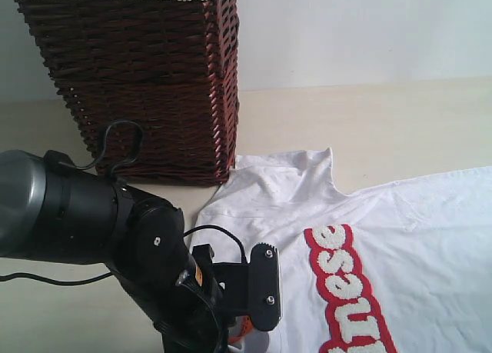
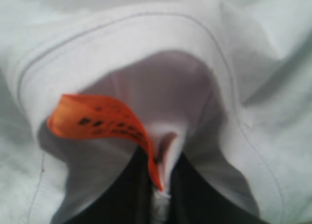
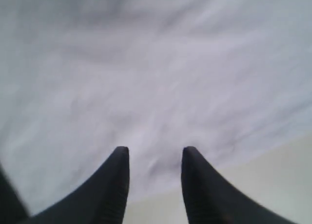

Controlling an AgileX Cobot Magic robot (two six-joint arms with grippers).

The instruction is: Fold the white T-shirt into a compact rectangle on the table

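— Closest to the lens is my left arm [image 1: 115,222], big and black, reaching down over the neck end of the white T-shirt [image 1: 430,222].

— And what has it got?

— Collar! My left gripper [image 2: 160,185] is pinched tight on the collar [image 2: 122,38]. White cloth is squeezed between the two dark fingers [image 2: 131,194], and the orange neck tag [image 2: 97,119] curls out just above them. I'd say the neckline is the grip point because it gives a firm edge to carry a fold.

— Where's the shirt itself?

— Spread front-up on the table [image 1: 384,122], red-edged lettering [image 1: 342,284] showing, one sleeve lying just beside the wicker basket [image 1: 146,84]. It runs off the right edge of the exterior view, so I can't see its far end there.

— Your other hand?

— My right gripper [image 3: 155,158] hangs with its jaws apart, a clear gap between them and nothing held. White fabric lies under it, with bare table showing just past the cloth's edge. That looks like it's lined up to take a shirt edge, so both ends could travel together.

— Progress?

— Early, I judge. No fold visible yet.
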